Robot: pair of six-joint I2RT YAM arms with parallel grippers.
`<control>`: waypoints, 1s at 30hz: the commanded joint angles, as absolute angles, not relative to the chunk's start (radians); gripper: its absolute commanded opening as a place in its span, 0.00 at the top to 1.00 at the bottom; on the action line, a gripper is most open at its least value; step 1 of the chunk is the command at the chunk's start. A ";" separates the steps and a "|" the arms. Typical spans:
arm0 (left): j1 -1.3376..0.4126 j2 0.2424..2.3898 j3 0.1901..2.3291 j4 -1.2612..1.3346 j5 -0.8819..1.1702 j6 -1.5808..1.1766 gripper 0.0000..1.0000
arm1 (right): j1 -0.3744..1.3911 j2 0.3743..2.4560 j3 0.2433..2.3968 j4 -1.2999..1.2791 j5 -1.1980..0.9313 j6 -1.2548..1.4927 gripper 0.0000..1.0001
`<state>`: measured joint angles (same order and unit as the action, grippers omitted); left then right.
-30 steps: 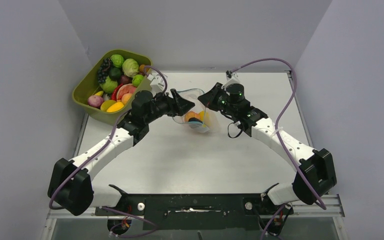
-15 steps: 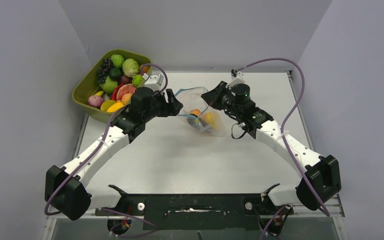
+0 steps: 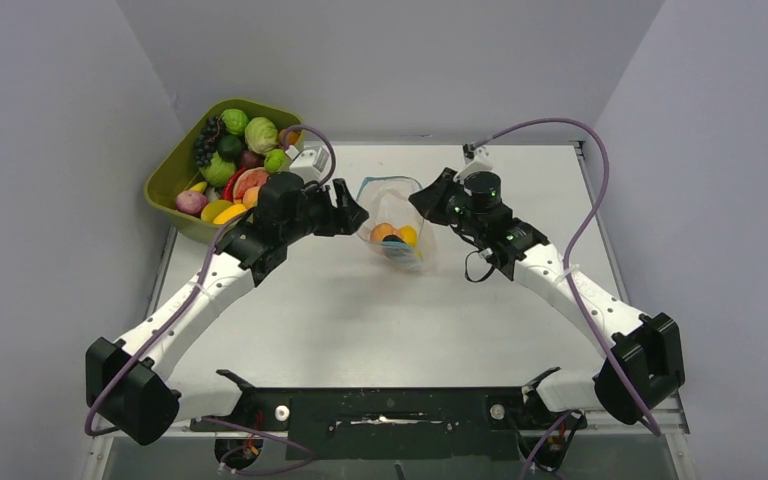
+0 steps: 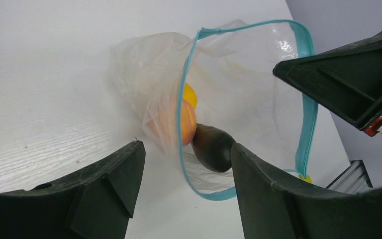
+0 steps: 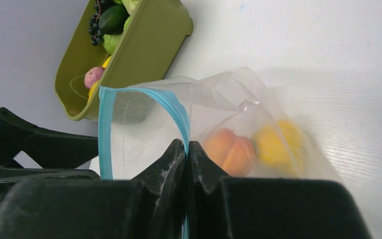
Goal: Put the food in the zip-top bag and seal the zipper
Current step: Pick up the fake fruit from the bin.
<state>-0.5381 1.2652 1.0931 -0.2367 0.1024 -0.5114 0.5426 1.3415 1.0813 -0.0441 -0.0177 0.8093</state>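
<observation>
The clear zip-top bag (image 3: 397, 222) lies mid-table with its mouth held open. Its teal zipper (image 4: 306, 119) forms a loop, also seen in the right wrist view (image 5: 105, 129). Inside are a peach (image 5: 229, 151), a yellow pear (image 5: 278, 144) and a dark eggplant (image 4: 213, 147). My right gripper (image 5: 186, 149) is shut on the zipper edge and holds that side up. My left gripper (image 4: 184, 164) is open and empty, just left of the bag mouth, with the zipper loop between its fingers' line of sight. In the top view they sit left (image 3: 352, 212) and right (image 3: 425, 200) of the bag.
The olive-green tub (image 3: 182, 205) with several toy fruits and vegetables stands at the back left, close behind my left arm; it also shows in the right wrist view (image 5: 144, 55). Grey walls enclose the table on the left, back and right.
The left gripper has pulled back to the left, away from the bag. The right gripper has kept hold of the bag edge, and the bag now stands more upright with its mouth open.
</observation>
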 commanded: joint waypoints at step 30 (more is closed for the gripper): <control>-0.138 1.482 1.422 -0.244 -0.359 -0.116 0.38 | 0.525 1.177 1.035 -0.083 -0.037 0.634 1.00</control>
<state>-0.1680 1.4147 1.3319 -0.3031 -0.2245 -0.2321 0.5304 1.1820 0.9813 -0.1215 -0.0162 0.6571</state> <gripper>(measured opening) 0.629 0.040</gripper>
